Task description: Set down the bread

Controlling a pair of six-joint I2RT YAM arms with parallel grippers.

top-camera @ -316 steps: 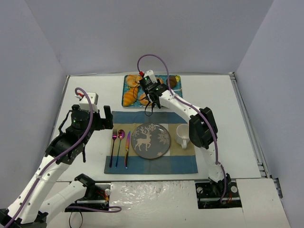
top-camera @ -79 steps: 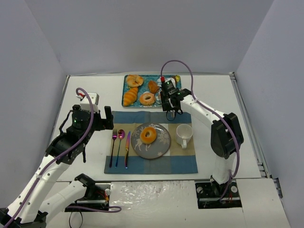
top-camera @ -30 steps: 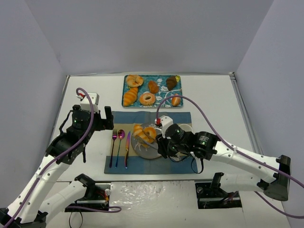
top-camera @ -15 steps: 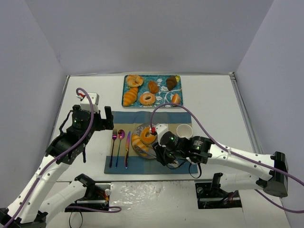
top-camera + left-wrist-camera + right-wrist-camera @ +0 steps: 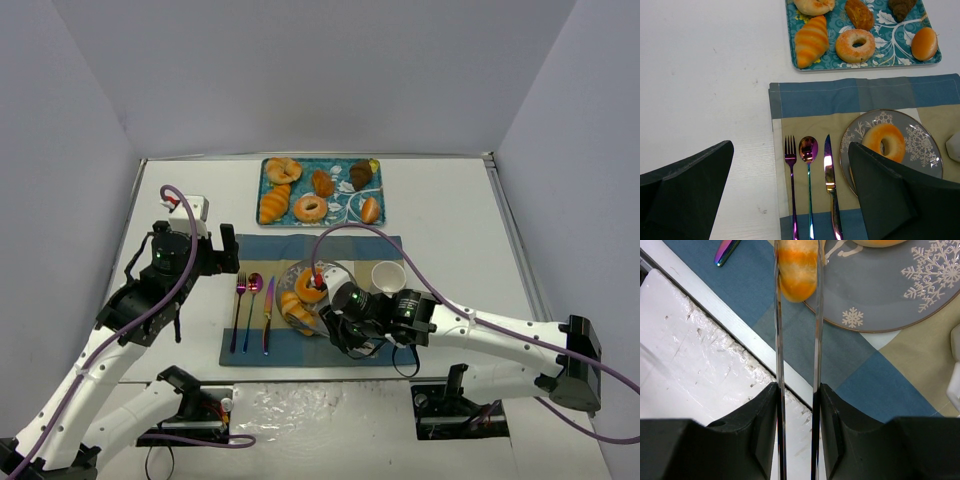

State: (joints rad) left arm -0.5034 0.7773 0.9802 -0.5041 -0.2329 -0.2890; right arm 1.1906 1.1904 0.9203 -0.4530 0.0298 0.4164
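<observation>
Pinched the long ridged roll (image 5: 796,282) between the thin fingers of the right gripper (image 5: 797,257), at the near-left rim of the plate (image 5: 880,295), one end out over the placemat (image 5: 790,345). Found the ring bun (image 5: 885,141) lying on the same plate, just beside the roll. Hung the left gripper (image 5: 790,147) spread wide and empty above fork (image 5: 791,190), spoon (image 5: 808,148) and knife (image 5: 830,180).
</observation>
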